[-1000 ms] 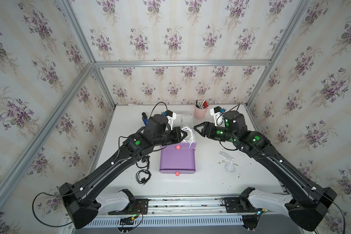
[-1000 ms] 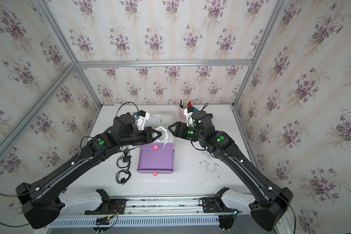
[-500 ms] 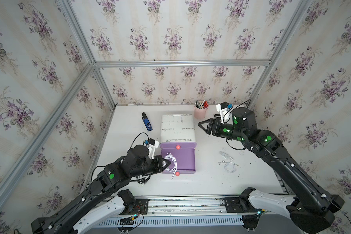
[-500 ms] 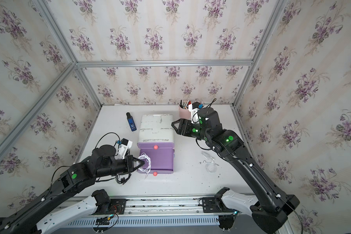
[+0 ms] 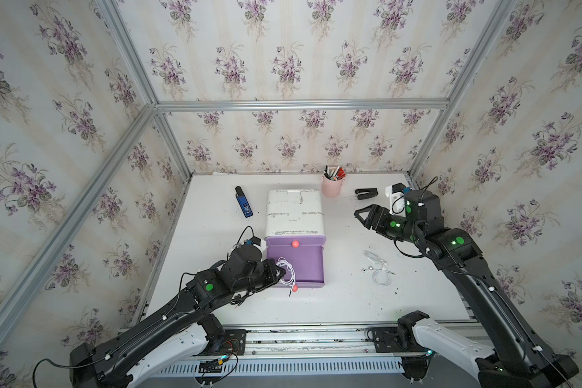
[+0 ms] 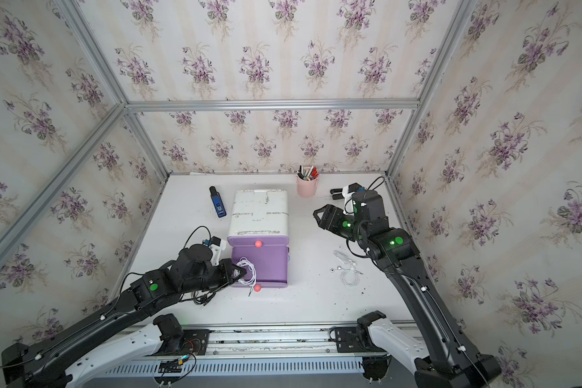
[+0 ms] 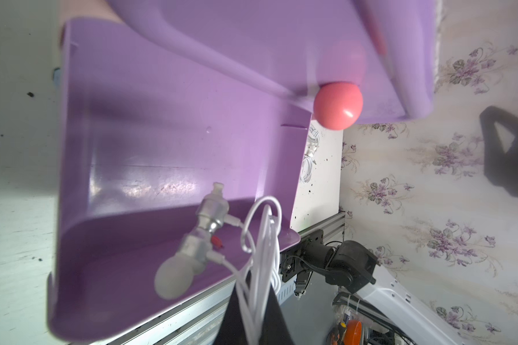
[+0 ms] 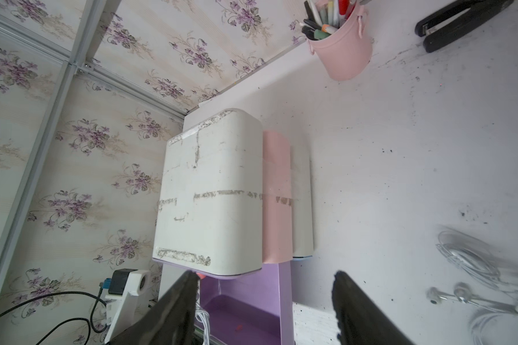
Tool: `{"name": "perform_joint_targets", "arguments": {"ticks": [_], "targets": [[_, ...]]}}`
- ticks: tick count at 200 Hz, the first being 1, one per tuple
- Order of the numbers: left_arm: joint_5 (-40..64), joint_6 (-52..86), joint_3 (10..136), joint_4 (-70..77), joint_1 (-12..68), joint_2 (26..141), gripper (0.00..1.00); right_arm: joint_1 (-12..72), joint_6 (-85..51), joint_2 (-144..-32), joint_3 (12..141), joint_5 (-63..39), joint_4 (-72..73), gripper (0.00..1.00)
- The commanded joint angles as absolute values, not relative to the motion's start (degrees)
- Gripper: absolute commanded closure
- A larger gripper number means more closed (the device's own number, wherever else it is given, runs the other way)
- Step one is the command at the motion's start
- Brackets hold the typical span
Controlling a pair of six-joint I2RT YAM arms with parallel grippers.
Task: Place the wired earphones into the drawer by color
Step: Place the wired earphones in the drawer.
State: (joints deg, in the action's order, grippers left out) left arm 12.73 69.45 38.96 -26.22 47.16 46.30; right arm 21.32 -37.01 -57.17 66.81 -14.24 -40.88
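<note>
Flowered wallpaper [image 5: 283, 67] on a metal frame [image 5: 299, 104] walls me in on three sides, as before. The white bench [image 5: 350, 302] is scuffed and flecked with black specks. My left arm [image 5: 195, 295], which a second ago reached over the front of the cabinet, is now drawn back to the near left. My right arm [image 5: 457, 248] has backed off toward the far right corner. The white cabinet [image 5: 294, 211] has not shifted, and one purple drawer [image 5: 303, 265] is pulled out toward me.

My left fingers [image 7: 231, 325] are clamped on white earphones [image 5: 288, 272], whose coil hangs over the drawer's left front corner. My right fingers [image 8: 362, 313] stand apart, holding nothing. A second white set [image 5: 380, 273] lies on the bench right of the drawer. What looks like a black set [image 6: 200, 299] shows under my left arm. A pink pen cup [image 5: 332, 186], a blue gadget [image 5: 244, 205] and a black stapler [image 5: 366, 193] sit at the back.
</note>
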Motion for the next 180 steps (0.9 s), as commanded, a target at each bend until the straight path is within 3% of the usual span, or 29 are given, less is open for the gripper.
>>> {"name": "perform_joint_targets", "arguments": {"ticks": [1,72,180], "targets": [[10.06,71.43,38.7,-21.6,46.96,47.63,1.0,20.26,-35.27,-56.61,65.13,-14.43,-42.57,0.26],[5.22,73.06,37.09,-16.99,46.46,51.23,1.0,14.44,-30.89,-54.96,60.91,-8.14,-50.07,0.26],[5.54,75.33,34.39,-8.78,45.29,55.71,1.0,14.24,-31.91,-54.03,50.92,-9.57,-45.44,0.26]]}}
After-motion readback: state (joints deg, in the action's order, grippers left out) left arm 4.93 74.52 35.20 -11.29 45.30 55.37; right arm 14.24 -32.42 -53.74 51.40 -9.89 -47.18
